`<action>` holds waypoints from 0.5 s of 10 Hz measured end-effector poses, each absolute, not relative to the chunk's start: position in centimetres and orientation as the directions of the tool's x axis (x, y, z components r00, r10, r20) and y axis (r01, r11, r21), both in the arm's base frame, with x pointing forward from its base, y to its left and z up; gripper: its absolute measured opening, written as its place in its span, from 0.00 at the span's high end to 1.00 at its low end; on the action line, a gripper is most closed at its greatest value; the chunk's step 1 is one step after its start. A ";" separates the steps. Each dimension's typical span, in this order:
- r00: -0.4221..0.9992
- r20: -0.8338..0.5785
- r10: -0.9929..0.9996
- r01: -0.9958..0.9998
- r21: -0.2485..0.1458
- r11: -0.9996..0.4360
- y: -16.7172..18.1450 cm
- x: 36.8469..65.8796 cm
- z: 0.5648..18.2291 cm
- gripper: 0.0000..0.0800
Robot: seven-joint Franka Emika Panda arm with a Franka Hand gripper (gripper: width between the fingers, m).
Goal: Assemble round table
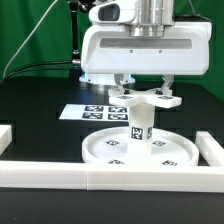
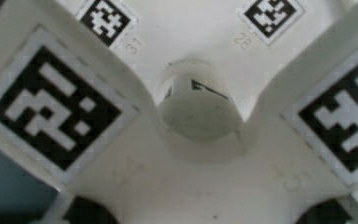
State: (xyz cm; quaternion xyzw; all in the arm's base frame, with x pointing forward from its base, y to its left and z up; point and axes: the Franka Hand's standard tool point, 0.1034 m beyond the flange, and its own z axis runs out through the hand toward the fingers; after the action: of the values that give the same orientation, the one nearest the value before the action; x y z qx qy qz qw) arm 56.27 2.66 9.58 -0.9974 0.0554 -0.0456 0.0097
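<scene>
The large rimmed round disc [image 1: 110, 152] lies flat near the front of the table. The short cylindrical leg [image 1: 139, 128] stands upright at its centre. My gripper [image 1: 143, 90] is shut on the cross-shaped foot [image 1: 146, 99] and holds it level right on top of the leg; I cannot tell whether foot and leg touch. In the wrist view the foot [image 2: 202, 115] fills the picture, its tagged arms spreading outward from a rounded hub. My fingertips are hidden there.
The marker board [image 1: 82, 112] lies on the black table behind the disc, toward the exterior view's left. White border rails run along the front [image 1: 110, 179], the left [image 1: 5, 135] and the right [image 1: 210, 150]. A green backdrop stands behind.
</scene>
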 end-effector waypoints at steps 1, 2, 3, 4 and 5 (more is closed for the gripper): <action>0.980 0.093 -0.177 -0.175 -0.030 -0.984 2.7 56.3 9.6 0.44; 0.966 0.091 -0.243 -0.240 -0.039 -0.970 2.8 56.3 9.6 0.44; 0.949 0.088 -0.304 -0.300 -0.048 -0.953 2.8 56.3 9.6 0.44; 0.932 0.085 -0.351 -0.348 -0.054 -0.936 2.8 56.3 9.6 0.44; 0.899 0.079 -0.430 -0.426 -0.063 -0.903 2.9 56.3 9.6 0.44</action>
State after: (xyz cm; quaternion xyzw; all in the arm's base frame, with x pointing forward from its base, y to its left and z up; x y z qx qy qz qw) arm 56.26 2.92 9.59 -0.9743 0.2195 -0.0457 0.0222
